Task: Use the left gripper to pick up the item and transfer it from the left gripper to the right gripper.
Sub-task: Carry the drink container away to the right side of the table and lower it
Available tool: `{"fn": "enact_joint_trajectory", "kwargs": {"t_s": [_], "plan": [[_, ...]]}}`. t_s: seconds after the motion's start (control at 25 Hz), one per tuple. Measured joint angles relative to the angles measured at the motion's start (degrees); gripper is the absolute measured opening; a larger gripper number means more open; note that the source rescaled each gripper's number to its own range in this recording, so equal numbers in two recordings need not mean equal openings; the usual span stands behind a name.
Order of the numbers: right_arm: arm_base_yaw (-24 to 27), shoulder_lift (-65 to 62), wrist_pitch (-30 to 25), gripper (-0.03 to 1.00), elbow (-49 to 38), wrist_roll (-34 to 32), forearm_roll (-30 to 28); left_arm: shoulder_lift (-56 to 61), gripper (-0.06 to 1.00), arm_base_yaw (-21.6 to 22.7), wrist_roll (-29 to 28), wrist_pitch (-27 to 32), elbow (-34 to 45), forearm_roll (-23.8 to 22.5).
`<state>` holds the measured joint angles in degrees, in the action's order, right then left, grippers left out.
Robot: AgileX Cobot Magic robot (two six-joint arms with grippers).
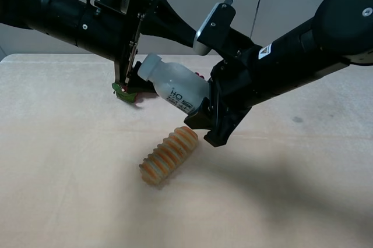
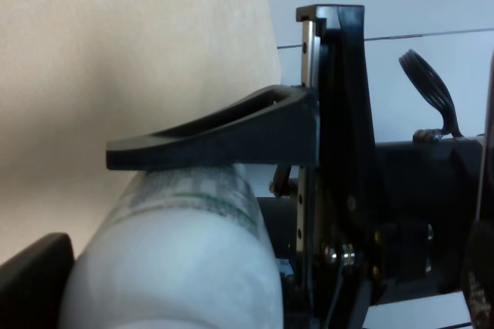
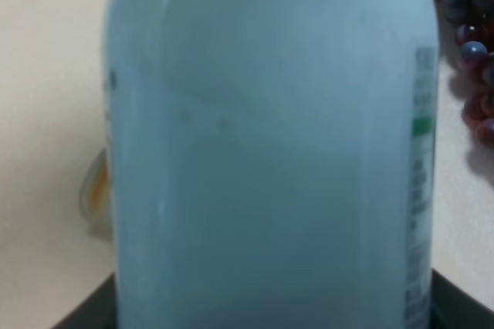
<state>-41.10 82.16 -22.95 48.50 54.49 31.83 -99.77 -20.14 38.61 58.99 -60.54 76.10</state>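
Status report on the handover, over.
Right hand shut on small translucent-white plastic bottle, held in the air. Left hand open around its cap end. Orange ridged bread roll lies below, clear of both.

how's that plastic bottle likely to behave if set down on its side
The bottle looks smooth and round-bodied, so on its side it would probably roll. It appears translucent and small, so likely light. The right tool grips only its base end, so it might pivot.
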Motion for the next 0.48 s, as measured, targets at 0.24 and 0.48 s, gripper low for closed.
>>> {"fn": "enact_joint_trajectory", "kwargs": {"t_s": [0.24,0.48], "plan": [[0.00,0.00,-0.18,0.09,0.00,0.00,0.00,0.00,1.00,3.40,-1.25,2.52,0.00,-1.44],[0.00,0.00,-0.18,0.09,0.00,0.00,0.00,1.23,1.00,10.41,-2.69,7.31,0.00,-5.22]]}}
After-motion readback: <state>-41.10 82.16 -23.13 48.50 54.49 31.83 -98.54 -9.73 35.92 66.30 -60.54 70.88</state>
